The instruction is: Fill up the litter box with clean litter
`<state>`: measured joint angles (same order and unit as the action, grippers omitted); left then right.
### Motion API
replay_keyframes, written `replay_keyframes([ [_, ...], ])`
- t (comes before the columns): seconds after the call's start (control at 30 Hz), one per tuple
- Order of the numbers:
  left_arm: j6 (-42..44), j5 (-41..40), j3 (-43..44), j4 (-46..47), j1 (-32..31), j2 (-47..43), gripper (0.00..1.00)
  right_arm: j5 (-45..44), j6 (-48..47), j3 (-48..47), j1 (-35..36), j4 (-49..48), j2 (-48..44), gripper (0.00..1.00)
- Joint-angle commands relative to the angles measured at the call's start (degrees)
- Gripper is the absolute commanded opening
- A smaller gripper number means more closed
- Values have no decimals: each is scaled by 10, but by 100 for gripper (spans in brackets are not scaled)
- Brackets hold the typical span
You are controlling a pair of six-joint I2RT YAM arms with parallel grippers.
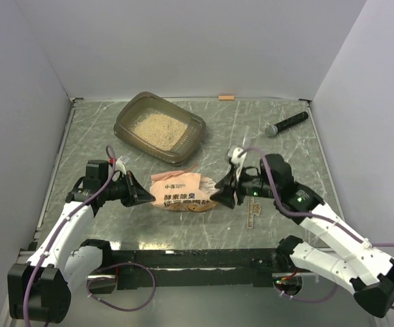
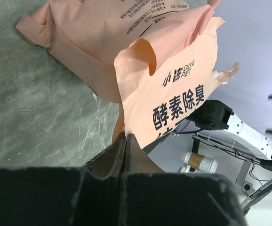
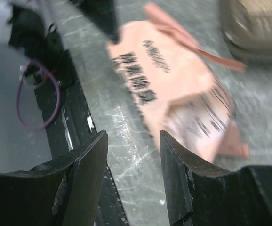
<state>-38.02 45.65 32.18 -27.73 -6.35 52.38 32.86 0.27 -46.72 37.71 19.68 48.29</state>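
The litter box [image 1: 126,127] stands at the back left with beige clean litter [image 1: 159,127] spread inside it. The orange-pink litter pouch [image 1: 183,191] lies on the table between the arms. My left gripper [image 1: 147,199] is shut on the pouch's left edge; in the left wrist view its jaws [image 2: 125,135] pinch the crinkled orange film of the pouch [image 2: 173,89]. My right gripper [image 1: 222,195] stands open just off the pouch's right end. The right wrist view shows only bare table between its fingers [image 3: 133,136], with the pouch [image 3: 183,89] ahead and the litter box [image 3: 256,33] beyond.
A black microphone-like stick [image 1: 286,124] lies at the back right. An orange tape mark [image 1: 226,97] sits on the far edge. White walls close in the table on three sides. A dark rail [image 1: 204,257] runs along the near edge.
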Motion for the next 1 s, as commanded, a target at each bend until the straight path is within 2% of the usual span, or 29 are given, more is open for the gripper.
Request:
replay_keyframes([
  [0.0, 8, -30, 23, -3, 4, -3, 1, -35, -117, 17, 68, -33, -25, 57],
  [0.07, 8, -35, 21, -3, 4, -4, 1, -46, -139, 17, 92, -30, -20, 57],
  [0.23, 2, -29, 17, 7, 4, -6, 1, -139, -204, -4, 169, -3, 26, 59],
  [0.4, 5, -28, 16, 6, 4, -3, 1, -223, -259, -8, 207, -10, 60, 60],
  [0.97, 15, -21, 32, 3, 4, 17, 1, -230, -292, 24, 213, -78, 112, 60],
])
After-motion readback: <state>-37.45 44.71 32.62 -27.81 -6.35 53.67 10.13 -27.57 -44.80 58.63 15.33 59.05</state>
